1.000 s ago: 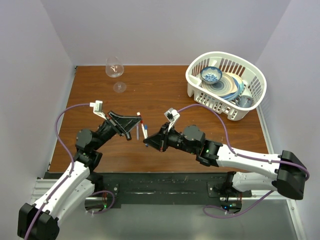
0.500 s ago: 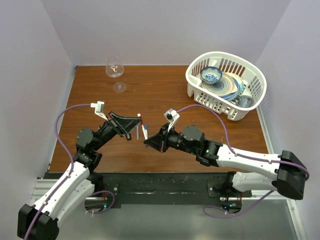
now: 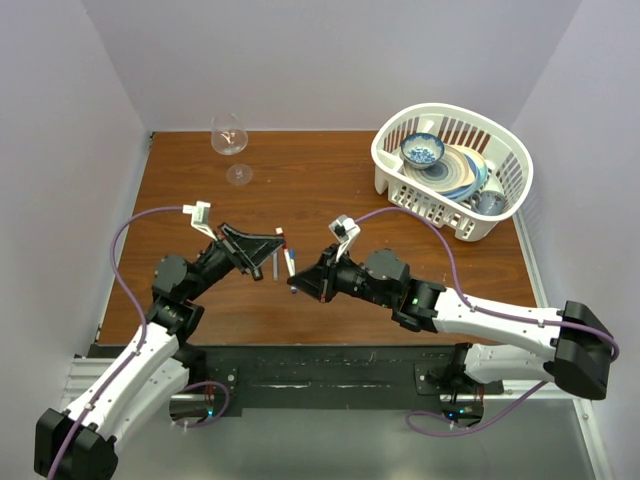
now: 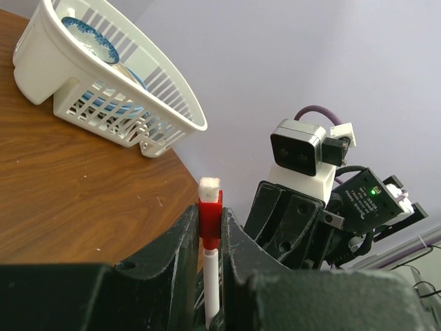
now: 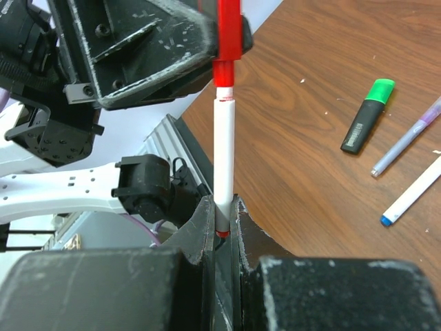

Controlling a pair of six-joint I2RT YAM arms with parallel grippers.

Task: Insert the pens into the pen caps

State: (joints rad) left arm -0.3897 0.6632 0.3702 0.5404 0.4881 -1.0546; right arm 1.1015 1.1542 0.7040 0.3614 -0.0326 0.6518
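The left pincer (image 4: 209, 222) grips the red cap (image 5: 227, 43), the right pincer (image 5: 222, 208) grips the white pen (image 5: 223, 148)
The pen's top meets the cap above the counter (image 5: 324, 62); black marker (image 5: 365, 123), purple-grey pen (image 5: 408, 136) and blue-tipped pen (image 5: 413, 193) lie nearby, well clear

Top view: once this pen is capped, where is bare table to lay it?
Bare wood: between the wine glass and the basket along the far edge, and between the basket and the right arm. Crowded: the centre, around the loose pens.

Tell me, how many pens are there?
4. One red-capped white pen is held between the left gripper and right gripper. A black marker, a purple pen and a blue-tipped white pen lie on the table. Others may be hidden.
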